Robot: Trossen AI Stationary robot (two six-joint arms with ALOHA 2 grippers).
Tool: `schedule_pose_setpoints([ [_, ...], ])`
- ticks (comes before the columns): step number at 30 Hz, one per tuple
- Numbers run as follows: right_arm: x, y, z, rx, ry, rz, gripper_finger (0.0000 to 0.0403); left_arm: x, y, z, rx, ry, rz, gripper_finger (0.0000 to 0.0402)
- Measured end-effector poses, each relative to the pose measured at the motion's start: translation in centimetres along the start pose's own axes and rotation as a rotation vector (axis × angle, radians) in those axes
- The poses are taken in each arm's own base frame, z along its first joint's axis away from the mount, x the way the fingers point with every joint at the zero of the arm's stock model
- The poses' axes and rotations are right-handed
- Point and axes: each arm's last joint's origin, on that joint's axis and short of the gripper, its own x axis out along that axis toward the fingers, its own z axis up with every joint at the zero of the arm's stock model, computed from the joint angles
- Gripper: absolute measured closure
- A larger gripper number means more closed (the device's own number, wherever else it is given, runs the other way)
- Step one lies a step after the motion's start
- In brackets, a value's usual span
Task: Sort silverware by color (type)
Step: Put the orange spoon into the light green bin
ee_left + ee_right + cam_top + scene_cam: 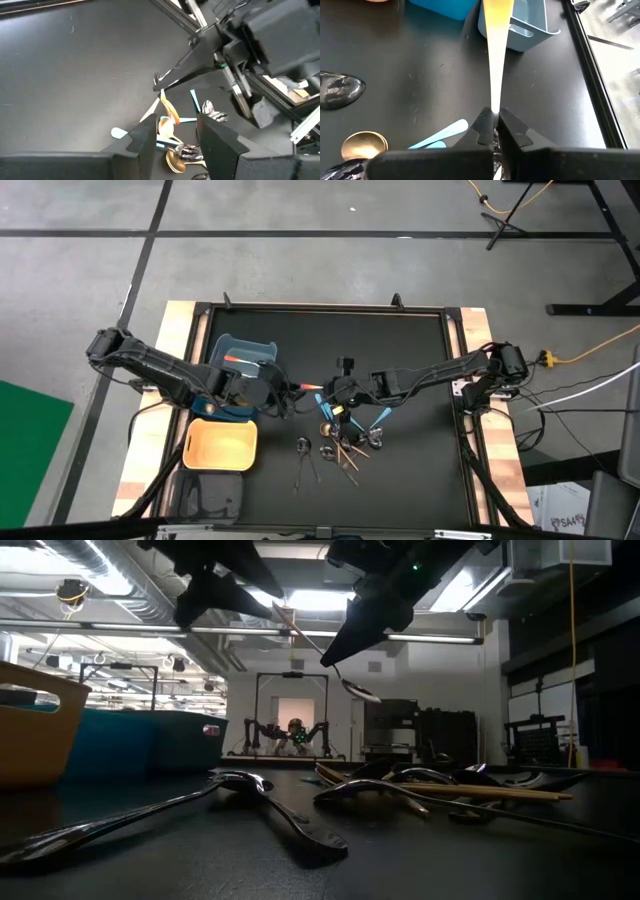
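Note:
An orange-handled spoon (310,386) with a silver head (362,692) hangs in the air between my two grippers, tilted, head low. My right gripper (495,117), at the table's middle (328,388), is shut on it. My left gripper (175,137) is open just left of it (287,387), and the handle's free end (172,116) points toward the gap between its fingers; I cannot tell whether they touch it. Below lies a heap of silverware (345,438) in light blue, gold and black. Another orange-handled piece (238,359) lies in the blue bin (228,340). My right gripper pinches the spoon between its two fingertips at the narrow end of the orange handle (494,102), close to the head. The fingers come slanting down from the table's right side. The spoon is lifted clear, its handle rising away toward my left gripper and its head hanging lowest.
A yellow bin (190,445) and a grey bin (212,495) stand near the left edge, in front of the blue one. Two black spoons (305,455) lie apart from the heap toward the near edge (250,785). Bare black mat stretches to the right of the heap.

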Motion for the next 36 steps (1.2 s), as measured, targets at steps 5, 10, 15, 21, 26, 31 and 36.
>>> schedule_pose_setpoints([
  [5,0.0,0.0,0.0,0.000,0.000,0.000,0.0402,1.3,-0.3,-0.6,-0.001,-0.006,-0.001,0.0268],
  [10,0.0,0.0,0.0,-0.001,0.001,0.000,0.0402,2.2,-0.2,-0.9,0.001,-0.006,0.017,0.0268],
  [15,0.0,0.0,0.0,-0.001,0.001,0.000,0.0402,2.4,0.0,-0.7,-0.008,-0.036,0.041,0.0269],
  [21,0.0,0.0,0.0,-0.001,0.002,0.001,0.0402,2.5,0.1,-0.5,-0.013,-0.061,0.064,0.0269],
  [26,0.0,0.0,0.0,-0.002,0.002,0.001,0.0402,2.5,0.2,-0.5,-0.014,-0.062,0.067,0.0269],
  [31,0.0,0.0,0.0,-0.002,0.002,0.001,0.0402,2.5,0.2,-0.5,-0.014,-0.067,0.072,0.0269],
  [36,0.0,0.0,0.0,-0.002,0.002,0.001,0.0402,2.5,0.2,-0.5,-0.013,-0.067,0.072,0.0293],
])
